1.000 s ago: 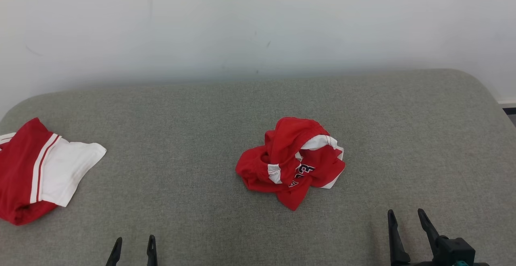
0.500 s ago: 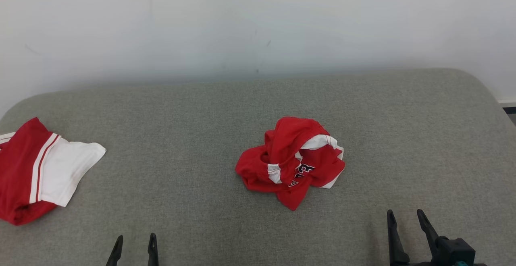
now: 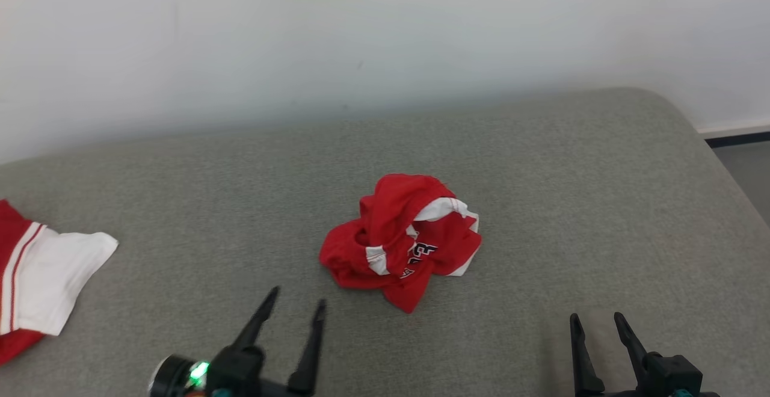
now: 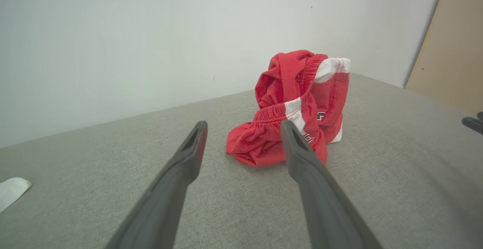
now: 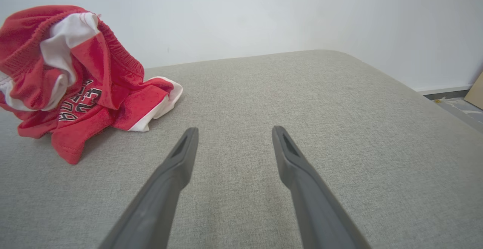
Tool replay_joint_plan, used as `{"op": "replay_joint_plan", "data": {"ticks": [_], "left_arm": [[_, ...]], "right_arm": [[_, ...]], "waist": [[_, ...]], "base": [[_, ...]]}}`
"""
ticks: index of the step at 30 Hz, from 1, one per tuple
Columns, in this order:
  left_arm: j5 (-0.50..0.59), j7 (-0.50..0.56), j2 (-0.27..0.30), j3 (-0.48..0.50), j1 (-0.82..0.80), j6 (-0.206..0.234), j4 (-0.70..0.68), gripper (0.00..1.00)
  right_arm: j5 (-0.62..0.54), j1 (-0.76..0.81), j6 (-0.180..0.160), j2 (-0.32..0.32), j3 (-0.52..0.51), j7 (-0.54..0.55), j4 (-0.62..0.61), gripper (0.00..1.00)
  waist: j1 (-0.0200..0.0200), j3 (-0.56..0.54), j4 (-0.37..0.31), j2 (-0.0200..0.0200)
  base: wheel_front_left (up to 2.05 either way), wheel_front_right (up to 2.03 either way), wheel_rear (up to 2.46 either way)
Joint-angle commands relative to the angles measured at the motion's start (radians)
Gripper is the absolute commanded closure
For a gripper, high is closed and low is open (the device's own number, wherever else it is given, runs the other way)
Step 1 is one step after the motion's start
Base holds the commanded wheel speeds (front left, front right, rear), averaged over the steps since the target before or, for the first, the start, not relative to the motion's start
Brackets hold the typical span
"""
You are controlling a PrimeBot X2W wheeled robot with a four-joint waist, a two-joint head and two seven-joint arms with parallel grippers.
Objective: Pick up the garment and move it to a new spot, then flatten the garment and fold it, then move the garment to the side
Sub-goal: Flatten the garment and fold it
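The crumpled red-and-white garment [image 3: 402, 240] is lying in a heap near the middle of the head view on the grey fabric-covered surface [image 3: 589, 204], apart from both tools. The left tool [image 3: 298, 296] is hovering at the lower centre-left, fingers spread and pointing toward the heap, while the right tool [image 3: 596, 317] is sitting at the lower right, likewise spread and empty. A second red-and-white garment [image 3: 42, 276] is lying at the left edge.

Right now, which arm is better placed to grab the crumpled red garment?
Likely left. The left gripper is open, aimed at the crumpled garment and close to its near edge. The right gripper, also open, sits farther off, pointing at grey cushion beside it.
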Motion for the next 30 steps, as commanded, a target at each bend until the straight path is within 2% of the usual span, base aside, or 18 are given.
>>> {"op": "replay_joint_plan", "data": {"ticks": [1,7,13,17,21,28,29,30], "left_arm": [[-0.019,0.011,0.013,-0.041,-0.041,-0.004,0.005,0.0],[-0.095,0.07,0.076,-0.223,-0.197,-0.004,0.063,0.0],[-0.159,0.125,0.11,-0.332,-0.323,-0.004,0.139,0.0],[-0.197,0.162,0.132,-0.372,-0.388,-0.004,0.176,0.0],[-0.215,0.2,0.147,-0.359,-0.438,-0.001,0.22,0.0],[-0.235,0.336,0.161,-0.388,-0.495,-0.003,0.278,0.0],[-0.241,0.351,0.162,-0.393,-0.503,-0.003,0.283,0.09],[-0.245,0.358,0.161,-0.398,-0.512,-0.003,0.285,0.6]], "right_arm": [[0.005,-0.005,0.003,0.001,0.002,-0.002,0.002,0.0],[0.013,-0.02,0.003,0.001,0.017,-0.004,0.005,0.0],[0.026,-0.028,0.003,0.001,0.023,-0.007,0.012,0.0],[0.033,-0.031,0.003,0.001,0.022,-0.009,0.015,0.0],[0.041,-0.038,0.003,0.001,0.022,-0.009,0.017,0.0],[0.052,-0.045,0.003,0.001,0.017,-0.01,0.016,0.0],[0.054,-0.049,0.003,0.001,0.021,-0.011,0.018,0.0],[0.057,-0.053,0.003,0.001,0.024,-0.011,0.018,0.0]], "waist": [[0.0,0.01,-0.031,0.0],[0.0,0.026,-0.093,0.0],[0.0,0.038,-0.151,0.0],[0.0,0.05,-0.18,0.0],[0.0,0.065,-0.194,0.0],[0.0,0.091,-0.187,0.0],[0.0,0.094,-0.185,0.0],[0.0,0.096,-0.185,0.0]], "base": [[0.0,0.0,0.0],[0.0,0.0,0.0],[0.0,0.0,0.0],[0.0,0.0,0.0],[0.0,0.0,0.0],[0.0,0.0,0.0],[0.0,0.0,0.0],[0.0,0.0,0.0]]}}
